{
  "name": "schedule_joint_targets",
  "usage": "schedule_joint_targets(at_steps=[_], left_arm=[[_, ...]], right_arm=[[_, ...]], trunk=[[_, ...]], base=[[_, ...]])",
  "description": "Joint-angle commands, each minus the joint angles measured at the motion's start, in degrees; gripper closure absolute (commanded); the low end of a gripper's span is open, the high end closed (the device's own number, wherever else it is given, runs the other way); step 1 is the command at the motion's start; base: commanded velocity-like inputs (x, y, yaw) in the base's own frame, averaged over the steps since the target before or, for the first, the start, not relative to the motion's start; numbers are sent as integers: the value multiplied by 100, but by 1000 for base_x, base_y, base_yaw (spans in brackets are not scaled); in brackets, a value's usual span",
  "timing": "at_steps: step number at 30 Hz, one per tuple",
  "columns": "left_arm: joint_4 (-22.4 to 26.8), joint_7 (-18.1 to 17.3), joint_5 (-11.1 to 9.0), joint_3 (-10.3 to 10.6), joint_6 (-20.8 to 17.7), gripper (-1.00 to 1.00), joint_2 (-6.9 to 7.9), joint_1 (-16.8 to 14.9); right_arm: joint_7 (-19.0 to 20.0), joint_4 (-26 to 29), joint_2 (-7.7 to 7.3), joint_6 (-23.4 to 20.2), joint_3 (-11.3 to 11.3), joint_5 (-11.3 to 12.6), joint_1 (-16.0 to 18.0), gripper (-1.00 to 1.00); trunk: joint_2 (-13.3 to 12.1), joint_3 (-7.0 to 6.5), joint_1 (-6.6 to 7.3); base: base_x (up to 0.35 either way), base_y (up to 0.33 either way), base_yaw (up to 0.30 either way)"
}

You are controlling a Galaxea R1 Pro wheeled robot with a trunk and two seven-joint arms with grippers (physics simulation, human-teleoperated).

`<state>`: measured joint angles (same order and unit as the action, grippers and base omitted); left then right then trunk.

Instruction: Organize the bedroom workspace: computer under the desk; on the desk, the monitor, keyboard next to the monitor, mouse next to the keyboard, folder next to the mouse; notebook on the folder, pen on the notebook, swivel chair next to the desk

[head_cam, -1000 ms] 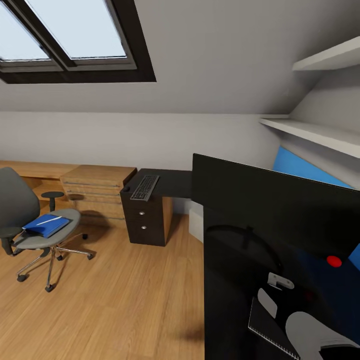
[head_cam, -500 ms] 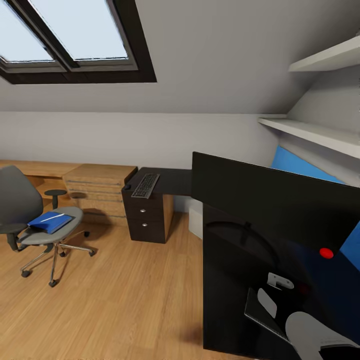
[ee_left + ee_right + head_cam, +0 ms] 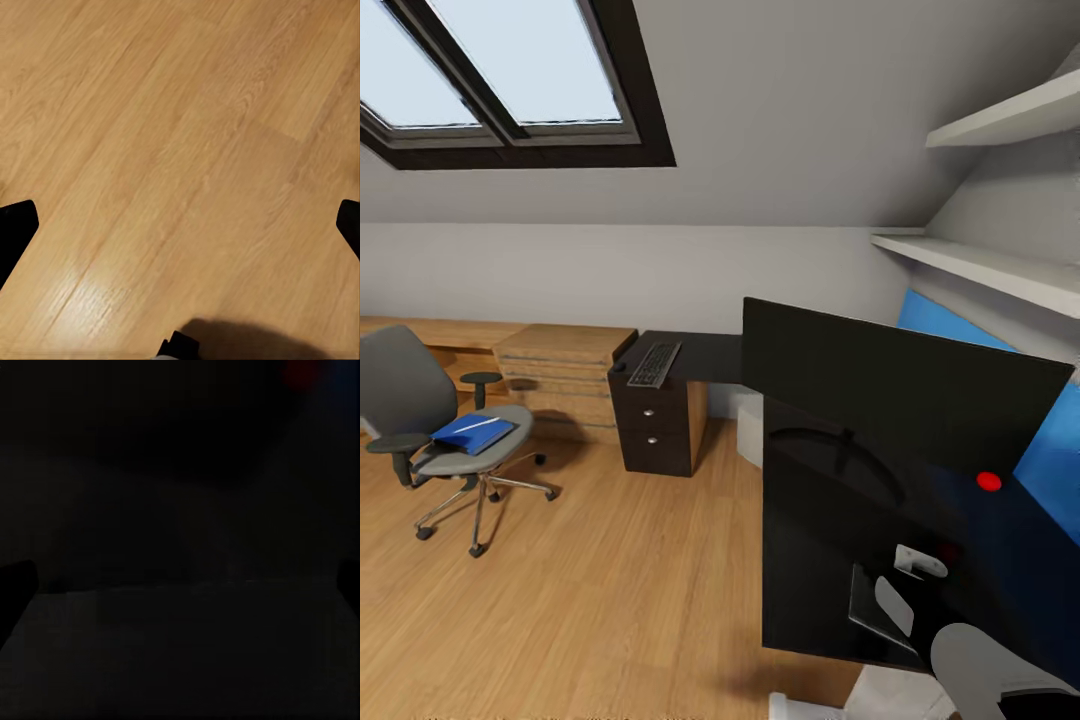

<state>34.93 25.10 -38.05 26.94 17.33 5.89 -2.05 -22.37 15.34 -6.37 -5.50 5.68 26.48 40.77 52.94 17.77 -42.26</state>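
Monitor (image 3: 880, 400) on desk (image 3: 830, 560); folder (image 3: 473, 433), pen (image 3: 470, 427) on swivel chair (image 3: 430, 420) at 9 o'clock; keyboard (image 3: 654, 364) far; left gripper (image 3: 180, 225) spread, right's grip unclear.

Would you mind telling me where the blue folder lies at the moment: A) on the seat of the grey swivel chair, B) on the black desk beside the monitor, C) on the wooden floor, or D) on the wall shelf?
A: the blue folder rests on the swivel chair seat, a thin white pen on top.

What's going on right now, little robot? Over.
Left gripper open above wooden floor. Blue folder with white pen on grey swivel chair. Black monitor on glossy black desk.
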Motion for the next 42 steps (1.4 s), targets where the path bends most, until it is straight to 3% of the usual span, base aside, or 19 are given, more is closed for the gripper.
schedule_joint_targets(at_steps=[1, 42], left_arm=[[5, 39, -54, 48, 33, -100, 8, -6], [5, 30, -61, 48, 25, -100, 1, -6]], right_arm=[[-39, 13, -5, -48, 47, 26, 1, -100], [-31, 22, 5, -22, 55, 23, 1, -100]], trunk=[[5, 8, 1], [5, 8, 1]], base=[[-100, 0, 0], [6, 0, 0]])
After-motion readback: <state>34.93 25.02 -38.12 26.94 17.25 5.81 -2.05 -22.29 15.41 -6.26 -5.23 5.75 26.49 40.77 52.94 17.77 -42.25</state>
